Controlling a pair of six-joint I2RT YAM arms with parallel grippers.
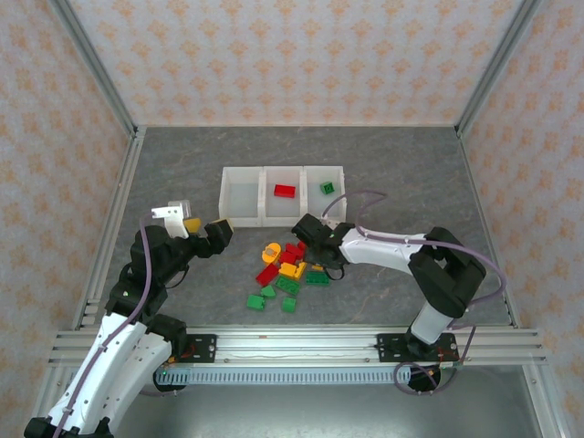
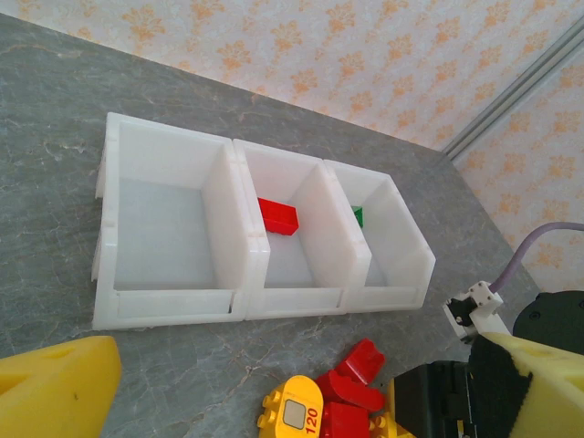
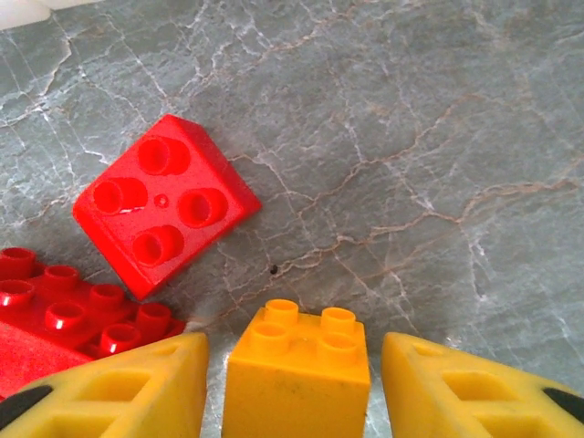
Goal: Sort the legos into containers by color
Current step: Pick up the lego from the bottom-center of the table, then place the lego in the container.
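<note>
"Straddling anything, was the right gripper (image 3: pixel 294 392)?"
"A yellow lego (image 3: pixel 297 351) on the bench (image 3: pixel 411 137), jaws open, not touching it. The left gripper (image 1: pixel 203 228) stood wide open near the containers (image 1: pixel 263 193)."

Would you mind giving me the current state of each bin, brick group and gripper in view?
left bin: empty
middle bin: holds one red brick
right bin: holds one green brick
loose bricks: mixed pile on the table, unsorted
right gripper: open, fingers either side of a yellow brick, not touching
yellow brick: studs up, ungripped
left gripper: open, empty
</note>
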